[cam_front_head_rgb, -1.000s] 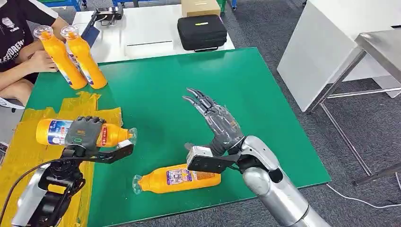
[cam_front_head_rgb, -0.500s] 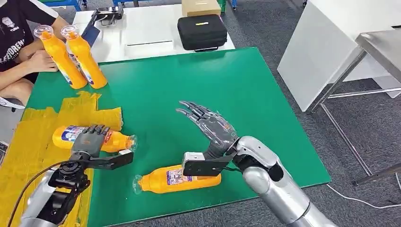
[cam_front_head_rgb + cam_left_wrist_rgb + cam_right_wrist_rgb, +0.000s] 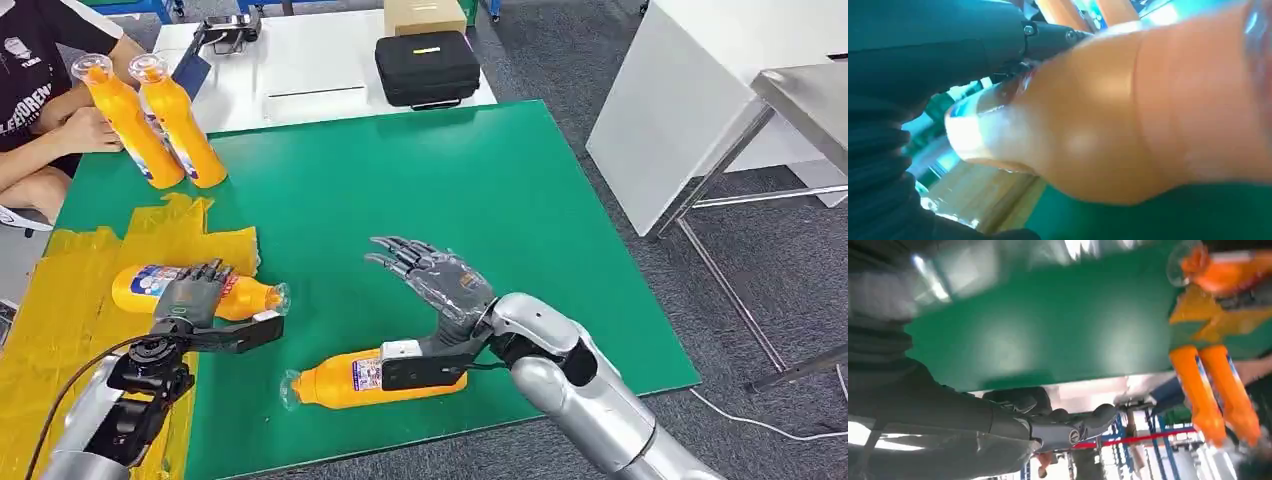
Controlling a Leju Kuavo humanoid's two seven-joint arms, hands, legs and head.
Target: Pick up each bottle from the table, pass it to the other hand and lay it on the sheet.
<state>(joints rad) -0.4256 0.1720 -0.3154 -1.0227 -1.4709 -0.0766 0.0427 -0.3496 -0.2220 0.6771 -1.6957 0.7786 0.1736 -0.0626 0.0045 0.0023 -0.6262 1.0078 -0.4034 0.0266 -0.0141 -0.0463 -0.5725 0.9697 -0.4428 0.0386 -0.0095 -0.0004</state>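
Orange bottle (image 3: 200,291) lies on its side at the edge of the yellow sheet (image 3: 60,320), neck poking out over the green table (image 3: 400,180). The left hand (image 3: 190,295) rests on top of it, fingers draped over the label; can't tell if it's really gripping. A second bottle (image 3: 370,377) lies on the table just below the right hand (image 3: 435,280), which hovers with fingers spread, holding nothing. Two more bottles (image 3: 160,120) stand upright at the far corner by a person (image 3: 40,90).
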